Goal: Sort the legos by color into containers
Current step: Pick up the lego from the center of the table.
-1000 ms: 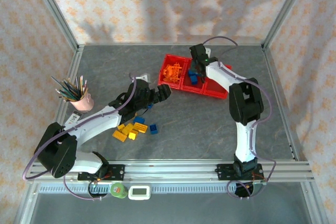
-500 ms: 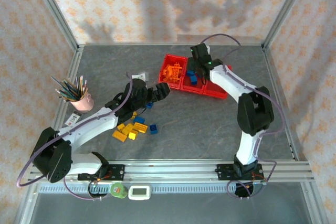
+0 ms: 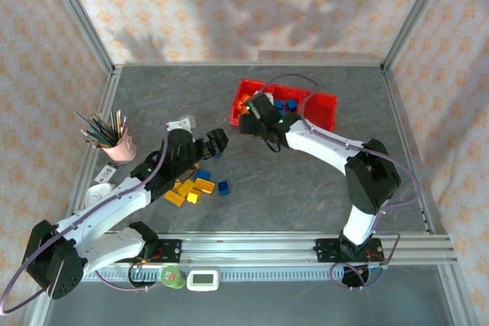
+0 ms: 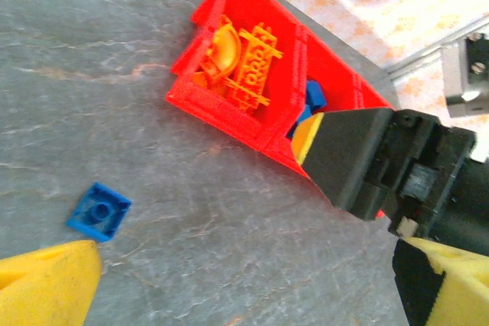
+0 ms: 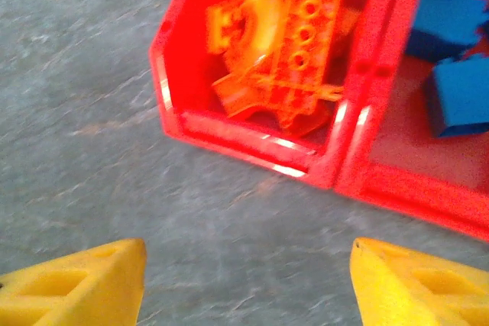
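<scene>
- Evidently, the containers (image 5: 244, 137) sit at the far middle of the table as one red tray of three joined bins; orange legos (image 5: 283, 36) are heaped in the left bin, blue legos (image 5: 451, 66) lie in the middle one, and the right bin looks bare from overhead.
- Loose legos (image 3: 191, 188) — mostly yellow, a few blue — are scattered on the table near the left arm, well apart from the tray; one blue brick (image 4: 98, 211) lies flat by itself.
- The right gripper (image 5: 248, 288) is held just in front of the orange bin, jaws spread and nothing between them; the step in hand is judged to be the gap between a drop and the next pick.
- The left gripper (image 4: 246, 265) is likewise parted and empty, poised between the pile and the tray.
- Next, a single brick must be chosen from the pile, straddled squarely and pinched without its neighbours being nudged; yellow is owed to the bare bin, blue to the middle.
- The way is crowded — both grippers are near each other in front of the tray, so one arm ought to be held off while the other crosses.
- A pink cup of pencils (image 3: 116, 143) stands well to the left, out of the path; a small white object (image 3: 181, 122) lies beside the left arm.
</scene>
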